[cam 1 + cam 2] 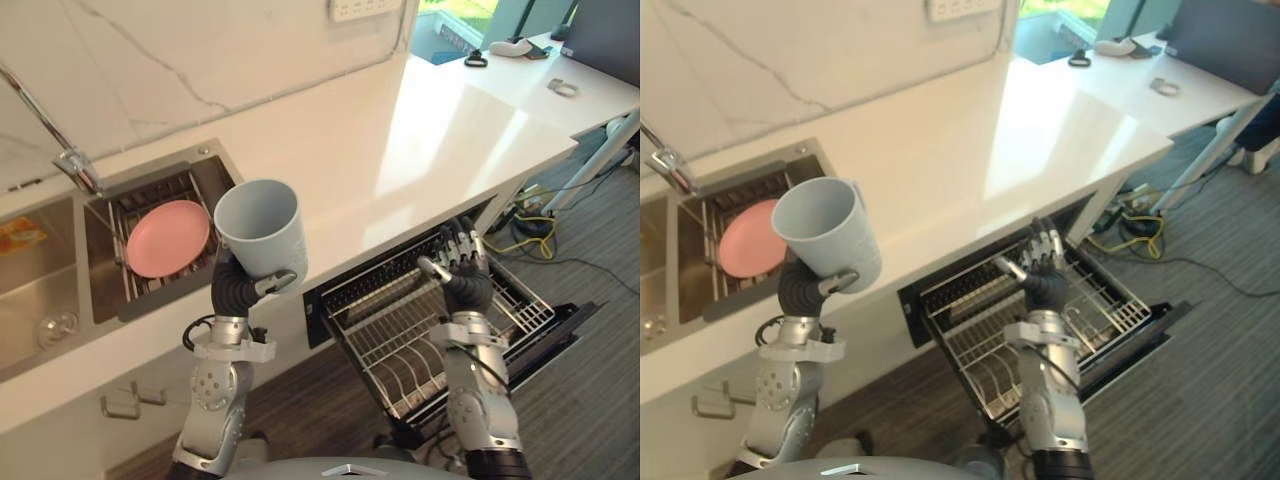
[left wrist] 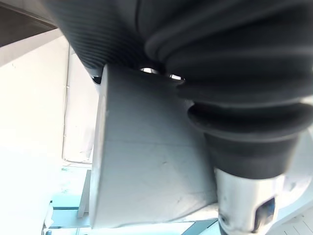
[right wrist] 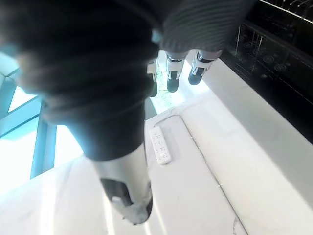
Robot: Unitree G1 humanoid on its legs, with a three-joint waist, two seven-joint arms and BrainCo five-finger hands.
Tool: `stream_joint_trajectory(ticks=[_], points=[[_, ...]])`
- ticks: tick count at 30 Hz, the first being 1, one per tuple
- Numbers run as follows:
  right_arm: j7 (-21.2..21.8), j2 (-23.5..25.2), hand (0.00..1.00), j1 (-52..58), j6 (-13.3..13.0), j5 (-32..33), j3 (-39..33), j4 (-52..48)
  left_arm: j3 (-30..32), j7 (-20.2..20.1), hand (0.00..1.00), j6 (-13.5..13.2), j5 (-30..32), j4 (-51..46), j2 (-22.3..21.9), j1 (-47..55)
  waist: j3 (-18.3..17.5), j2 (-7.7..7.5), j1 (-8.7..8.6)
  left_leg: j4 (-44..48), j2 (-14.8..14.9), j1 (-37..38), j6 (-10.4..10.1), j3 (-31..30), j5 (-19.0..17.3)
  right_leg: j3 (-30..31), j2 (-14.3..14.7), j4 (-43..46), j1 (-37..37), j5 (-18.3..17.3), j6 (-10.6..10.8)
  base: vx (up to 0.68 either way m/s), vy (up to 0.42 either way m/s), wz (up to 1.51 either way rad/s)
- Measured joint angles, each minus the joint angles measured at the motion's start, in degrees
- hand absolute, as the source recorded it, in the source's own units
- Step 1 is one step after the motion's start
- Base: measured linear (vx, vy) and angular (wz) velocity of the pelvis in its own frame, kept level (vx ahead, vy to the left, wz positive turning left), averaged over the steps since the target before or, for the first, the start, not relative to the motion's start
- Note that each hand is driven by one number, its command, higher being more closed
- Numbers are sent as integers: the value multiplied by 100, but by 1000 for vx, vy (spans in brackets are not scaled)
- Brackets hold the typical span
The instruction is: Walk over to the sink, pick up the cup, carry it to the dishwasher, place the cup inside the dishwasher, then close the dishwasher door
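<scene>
White stone table [image 1: 420, 140]: my left hand [image 1: 238, 290] clamps fingers round the pale blue-grey cup [image 1: 262, 225] near the steel sink [image 1: 215, 165]; right hand [image 1: 465, 285], fingers apart, over the dishwasher's wire rack [image 1: 390, 335]. Mid-carry, I judge; next, lower it there.

Bright daylight glares off the white countertop [image 1: 420, 130].

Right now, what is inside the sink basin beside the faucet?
A pink plate lies on a slatted rack in the sink basin. The cup, held in the left hand, hides the basin's near right corner.
</scene>
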Motion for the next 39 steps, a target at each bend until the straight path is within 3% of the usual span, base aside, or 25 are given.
stream_joint_trajectory(ticks=[6,9,11,12,13,14,15,17,18,19,20,22,23,24,25,27,28,35,39], points=[[-408,146,0,-87,76,-162,-11,-42,-106,88,100,1,54,145,36,-75,-12,-55,-17,-958,-272,518,154,203,464,124,-199,-126,48,234,15,24,66,-4],[-437,323,0,375,153,-208,-47,-232,-251,25,100,2,109,282,53,-75,-8,-55,-52,-1051,-334,624,229,326,499,313,-231,-41,-43,441,-32,-29,98,-26],[-433,532,0,630,153,-207,-34,-386,-264,-43,100,7,172,320,113,-32,41,-99,-87,-981,-357,664,377,559,396,403,-241,489,-394,532,-146,-96,94,-59],[-432,623,0,707,147,-206,-50,-495,-252,-48,100,9,224,319,179,-26,126,-150,-140,-849,-386,669,519,664,275,373,-258,669,-493,658,-193,-150,96,-57],[-428,654,0,716,144,-204,-49,-564,-253,-54,100,7,229,317,250,-25,123,-157,-190,-712,-369,609,591,792,222,304,-212,323,-449,1045,-209,-157,114,-62],[-431,665,0,697,140,-204,-67,-628,-243,-54,100,-5,237,305,247,-35,98,-103,-164,-702,-285,539,638,894,209,226,-176,74,-387,1208,-237,-178,102,-63],[-438,673,0,609,77,-207,-35,-726,-176,-57,100,-24,295,310,275,-92,214,-67,-180,-626,-244,518,672,1099,242,-32,-269,1092,-593,518,-483,-104,55,-46],[-430,641,0,403,68,-210,146,-635,-30,65,100,-21,389,271,274,-35,181,-154,-132,-423,-262,556,620,1369,262,-629,-500,2509,-660,-87,-798,-47,17,-78],[-397,580,0,86,99,-224,333,-562,144,232,100,-15,431,188,288,-37,180,-213,-24,-93,-248,421,609,1557,50,-988,-442,2321,-716,42,-739,-120,37,-117],[-372,569,0,-39,103,-242,426,-529,208,297,100,-2,437,171,273,-47,165,-170,4,-36,-214,316,628,1501,-32,-1026,-334,2003,-700,154,-694,-233,37,-169],[-310,545,0,-284,117,-425,491,-417,212,410,100,16,447,137,262,-83,-8,115,157,-77,61,36,732,1742,38,-807,66,1256,-448,15,-741,-199,20,-117],[-317,521,0,-316,115,-434,580,-401,200,484,100,29,445,131,269,-195,11,14,126,31,48,-30,722,1874,83,-986,-32,1556,-238,-454,-760,-77,-41,-82],[-290,503,0,-348,179,-432,675,-318,217,650,100,87,453,130,267,-186,10,-169,227,220,35,-125,674,2081,88,-1040,-101,1094,168,-557,-621,-105,-135,-85],[-288,468,0,-445,272,-429,744,-250,219,810,100,167,452,134,262,-193,16,-246,245,482,77,-354,626,2151,44,-1014,36,225,416,-480,-313,-140,-168,-75],[-287,420,0,-463,319,-428,763,-242,194,854,100,220,453,138,246,-193,20,-246,217,570,101,-460,617,2150,45,-1023,101,-163,532,-404,-170,-180,-171,-37],[-296,155,0,-404,496,-409,735,-212,-8,926,100,284,639,245,115,-169,124,-21,135,662,244,-560,552,2016,119,-1112,357,-782,792,-61,-251,-195,-108,4],[-297,-19,0,-345,530,-380,744,-212,-131,1002,100,287,828,268,92,-167,115,17,93,552,237,-530,543,1937,227,-1160,406,-836,835,-21,-288,-170,-61,15],[-12,-69,0,-480,557,114,813,-473,-210,1874,100,384,1618,97,101,-284,100,19,105,-496,64,-224,478,1830,885,-1150,554,-1226,806,179,-409,-108,-46,2],[248,-28,0,-794,554,214,1090,-923,-212,2592,100,859,2297,85,76,-723,87,17,83,-661,-16,-129,491,1829,1026,-1176,556,-1286,866,315,-411,20,-1,1]])
